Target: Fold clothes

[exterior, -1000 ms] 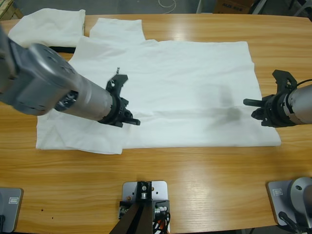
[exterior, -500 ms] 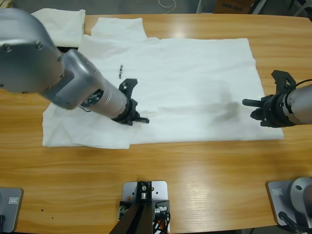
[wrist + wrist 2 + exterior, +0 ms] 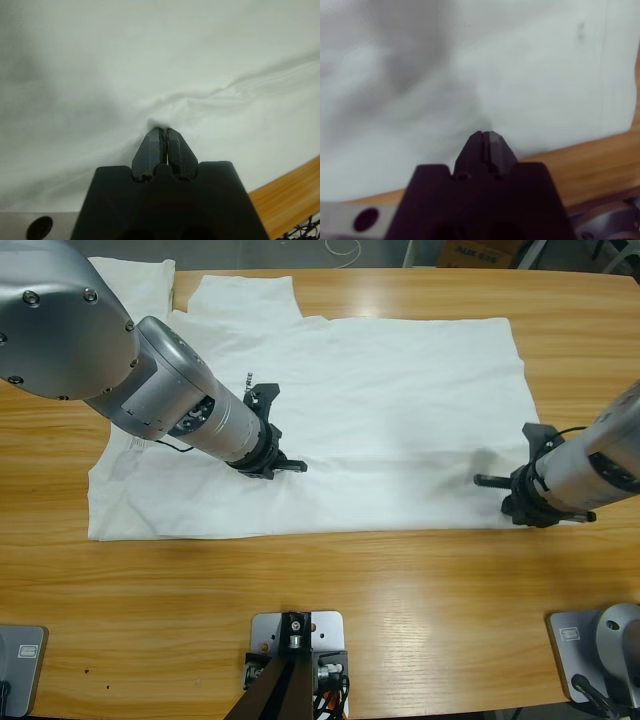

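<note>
A white T-shirt [image 3: 400,390] lies spread across the wooden table [image 3: 400,620], with small black lettering [image 3: 246,376] beside the left arm. My left gripper [image 3: 298,468] rests on its lower left part. In the left wrist view that gripper [image 3: 161,131] is shut, and a pucker of cloth [image 3: 150,60] rises at its tips. My right gripper [image 3: 482,480] sits on the shirt's lower right corner. In the right wrist view it [image 3: 487,134] is shut against the fabric [image 3: 530,65], close to the hem.
A second white garment [image 3: 135,275] lies at the far left corner, partly behind the left arm. Bare wood runs along the near side of the table [image 3: 290,195] and to the right of the shirt [image 3: 590,170].
The left gripper moved right and drew the shirt's left side with it, and the lower left flap flattened out. The right gripper moved down onto the shirt, closer to its near edge.
</note>
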